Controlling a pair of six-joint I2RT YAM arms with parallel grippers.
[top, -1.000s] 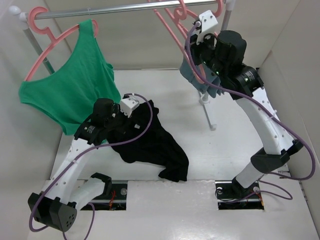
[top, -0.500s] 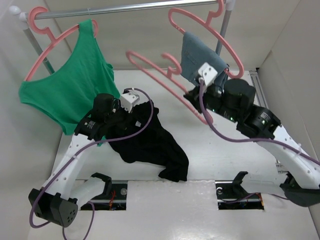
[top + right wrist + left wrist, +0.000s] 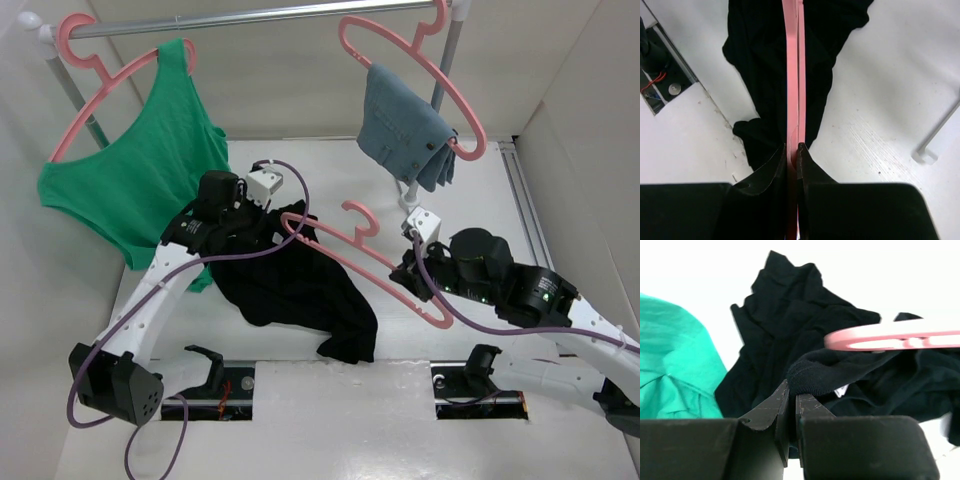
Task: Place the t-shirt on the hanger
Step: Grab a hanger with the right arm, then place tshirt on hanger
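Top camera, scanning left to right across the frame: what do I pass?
Green tank top → t-shirt → right gripper. The hanger spans the last two, so it is left out.

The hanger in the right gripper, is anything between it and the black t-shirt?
Nothing visible. The hanger, held by the right gripper, reaches over the t-shirt, its free end near the left gripper, which pinches the shirt's ribbed edge. The green tank top hangs off to the side.

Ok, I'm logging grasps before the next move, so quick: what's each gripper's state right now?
Left gripper: closed on the t-shirt.
Right gripper: closed on the hanger.
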